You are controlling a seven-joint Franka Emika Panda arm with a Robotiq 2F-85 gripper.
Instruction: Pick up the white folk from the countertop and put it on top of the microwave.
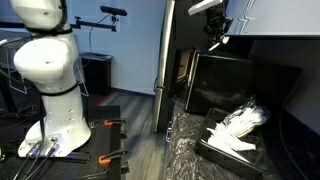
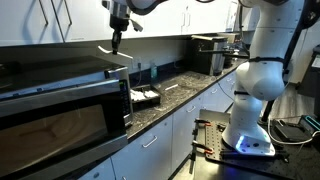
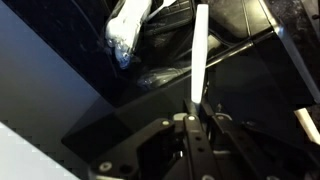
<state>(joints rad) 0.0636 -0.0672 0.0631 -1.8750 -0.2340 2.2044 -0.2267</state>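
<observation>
My gripper (image 1: 215,30) hangs above the black microwave (image 1: 243,72) and is shut on the white fork (image 1: 219,42). In an exterior view the gripper (image 2: 117,36) holds the fork (image 2: 107,47) tilted a little above the microwave's top (image 2: 60,72). In the wrist view the fork (image 3: 199,55) sticks straight out from between the fingers (image 3: 193,112), over the dark microwave top (image 3: 100,125). I cannot tell whether the fork tip touches the top.
A black tray (image 1: 226,150) with white plastic-wrapped cutlery (image 1: 243,120) sits on the dark granite countertop (image 1: 185,150) beside the microwave; it also shows in an exterior view (image 2: 146,97). A black appliance (image 2: 208,53) stands further along the counter. Wall cabinets hang above.
</observation>
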